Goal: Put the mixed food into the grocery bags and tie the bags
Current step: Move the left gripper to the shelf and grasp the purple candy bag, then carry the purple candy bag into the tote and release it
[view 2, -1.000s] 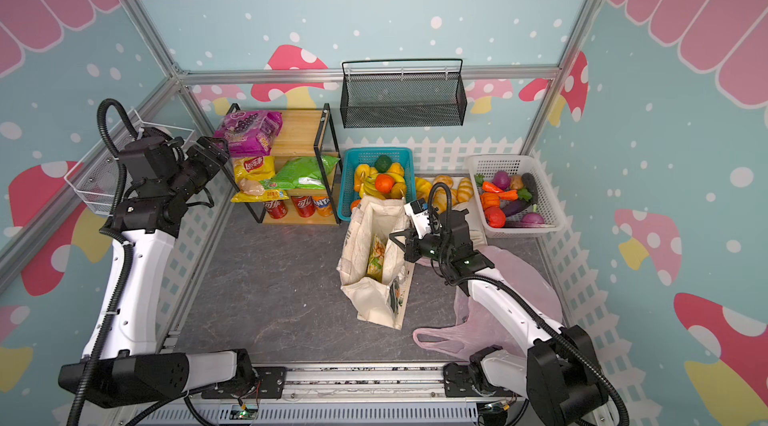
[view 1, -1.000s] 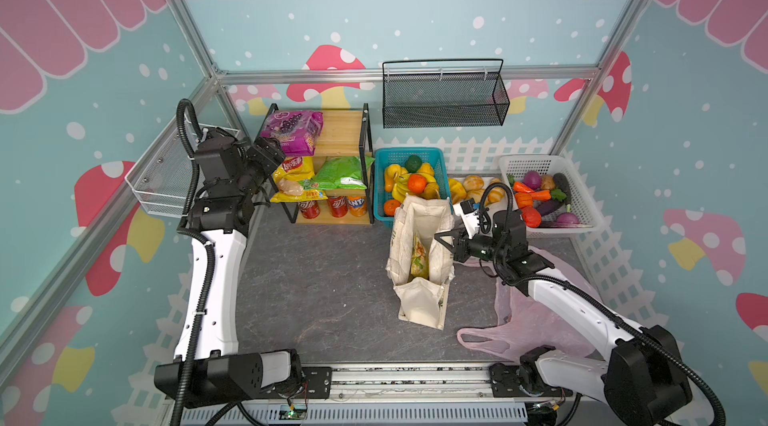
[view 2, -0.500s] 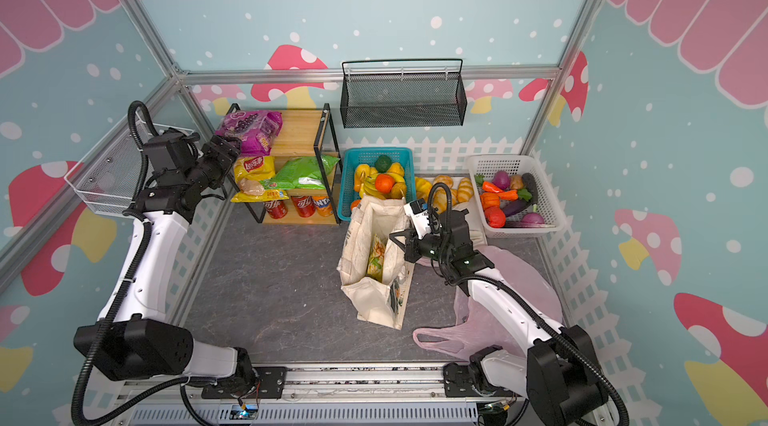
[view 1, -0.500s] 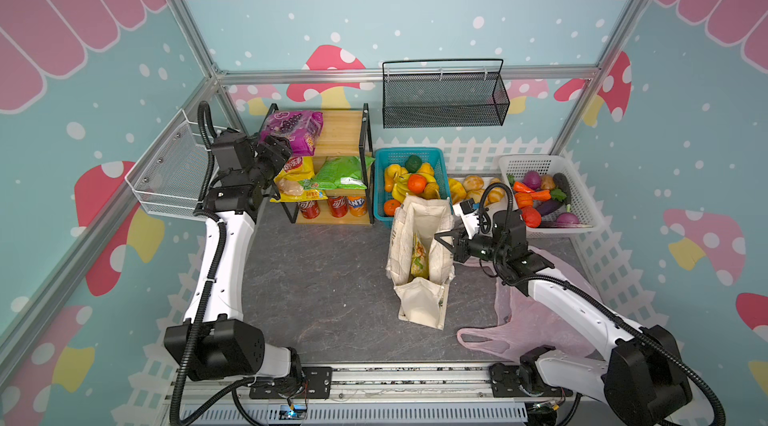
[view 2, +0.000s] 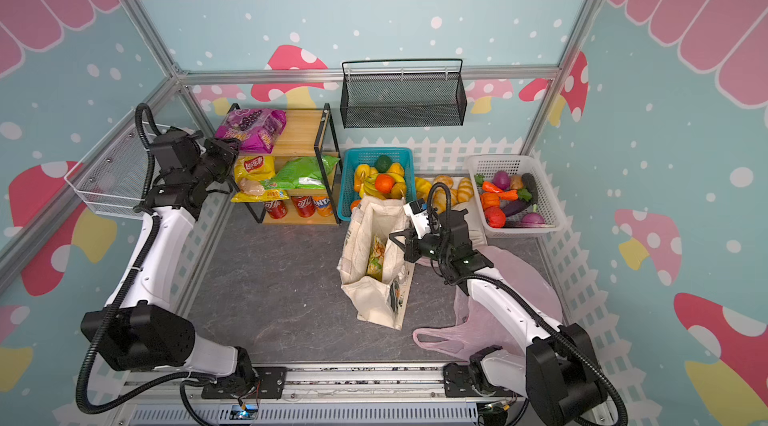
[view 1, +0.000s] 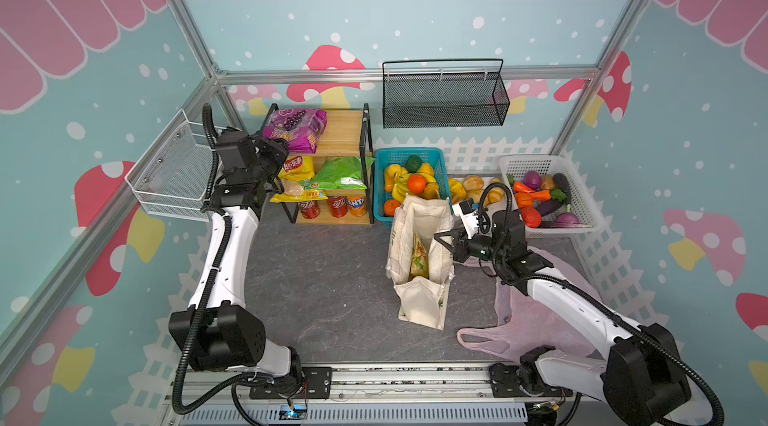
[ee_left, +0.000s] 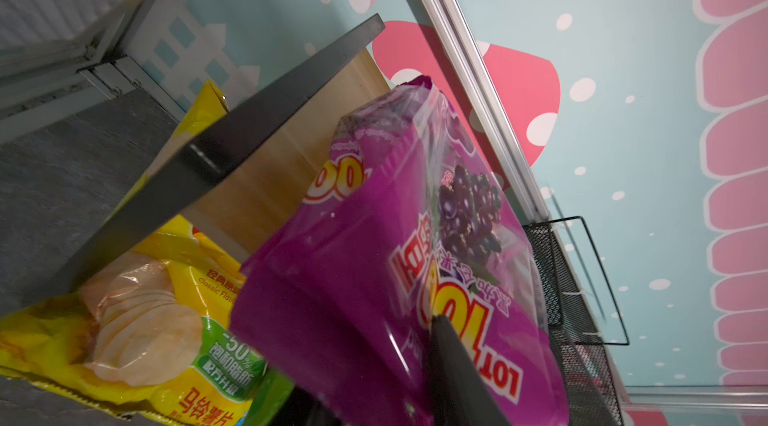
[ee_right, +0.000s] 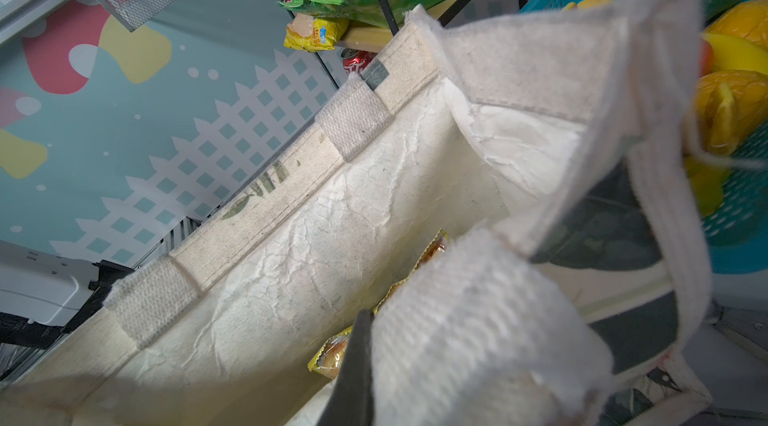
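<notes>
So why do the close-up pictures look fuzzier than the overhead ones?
Left wrist view: the purple packet sits very near the lens, its print smeared and its film glinting. Right wrist view: the canvas tote has its nearest strap out of focus, its lining sharp. Both top views: crisp, evenly lit.

Jaws pinch the rim of the canvas tote (ee_right: 291,258), snack packet (ee_right: 330,357) inside.

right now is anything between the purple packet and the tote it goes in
The green chip bag and the shelf's black side frame. The purple packet lies on the top shelf, past them bare table runs to the canvas tote, and the right gripper holds its mouth open.
</notes>
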